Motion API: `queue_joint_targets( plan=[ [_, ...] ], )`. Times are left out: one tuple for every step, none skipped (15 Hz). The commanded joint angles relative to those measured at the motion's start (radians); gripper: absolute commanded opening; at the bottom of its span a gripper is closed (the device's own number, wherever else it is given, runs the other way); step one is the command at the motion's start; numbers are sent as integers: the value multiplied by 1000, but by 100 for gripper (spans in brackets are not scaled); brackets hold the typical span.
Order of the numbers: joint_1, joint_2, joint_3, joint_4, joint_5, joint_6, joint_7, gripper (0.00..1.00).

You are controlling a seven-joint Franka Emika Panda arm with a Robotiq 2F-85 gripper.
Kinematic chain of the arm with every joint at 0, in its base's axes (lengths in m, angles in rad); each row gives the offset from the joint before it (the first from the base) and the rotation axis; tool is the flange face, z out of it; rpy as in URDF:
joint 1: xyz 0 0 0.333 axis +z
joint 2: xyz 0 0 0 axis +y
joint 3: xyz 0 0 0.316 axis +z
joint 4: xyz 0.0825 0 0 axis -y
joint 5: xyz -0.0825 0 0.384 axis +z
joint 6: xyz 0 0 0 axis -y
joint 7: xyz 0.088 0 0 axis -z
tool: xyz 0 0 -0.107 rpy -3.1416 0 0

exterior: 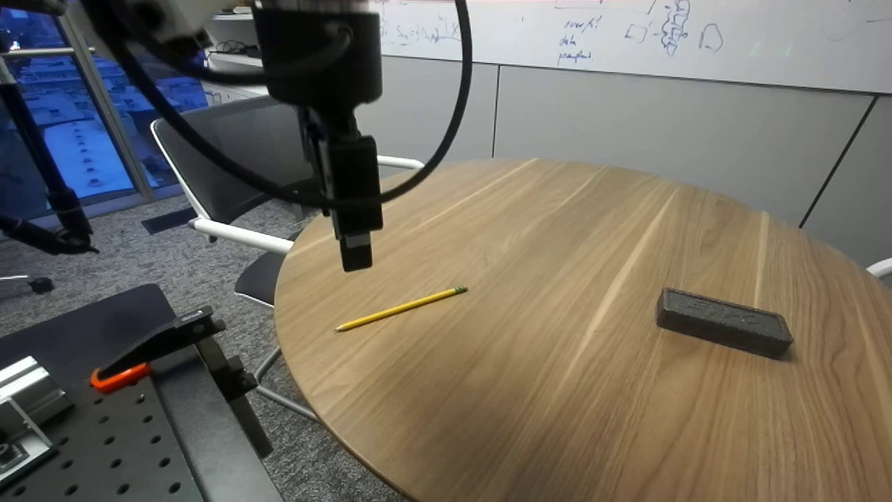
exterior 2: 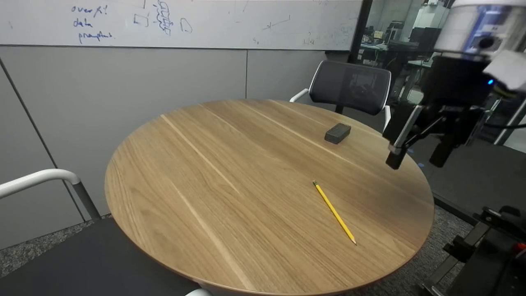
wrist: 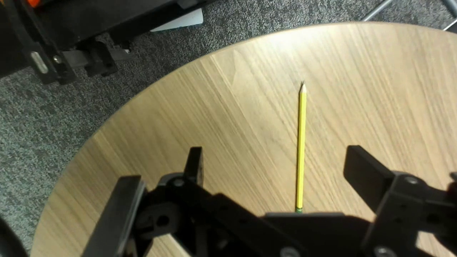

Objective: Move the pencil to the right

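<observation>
The thin yellow pencil (exterior: 401,309) lies flat on the round wooden table, and it also shows in an exterior view (exterior 2: 335,212). In the wrist view the pencil (wrist: 301,150) runs up the picture between the fingers, tip at the top; its green eraser end is partly hidden by the gripper body. My gripper (exterior 2: 417,159) is open and empty, held in the air above the table. In the wrist view its fingertips (wrist: 275,162) stand wide apart, one on each side of the pencil and not touching it. In an exterior view only one finger of the gripper (exterior: 357,254) shows clearly.
A dark grey rectangular block (exterior: 723,322) lies on the wooden table (exterior: 543,362) away from the pencil; it shows in an exterior view too (exterior 2: 337,133). Chairs (exterior 2: 349,86) stand around the table edge. A black workbench with a clamp (exterior: 174,335) stands beside the table.
</observation>
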Motion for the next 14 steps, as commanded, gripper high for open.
queue_joint_targets(
  plan=[
    [44,183,-17,101,-42,104,94,100],
    [61,221,-26,115,-44,150,114,100],
    [79,261,-38,135,-48,181,128,100],
    [99,300,-52,159,-48,196,142,100],
    [115,330,-62,182,-42,204,148,100],
    [130,359,-71,204,-33,210,152,100],
    [145,385,-81,225,-28,211,158,100],
    [156,409,-88,246,-22,212,160,100],
    [167,431,-94,266,-19,210,163,100],
    [178,450,-101,285,-17,206,168,100],
    [187,471,-106,306,-15,202,171,100],
    [196,486,-112,322,-13,199,176,100],
    [202,503,-116,340,-12,197,178,100],
    [210,518,-121,356,-11,195,182,100]
  ],
)
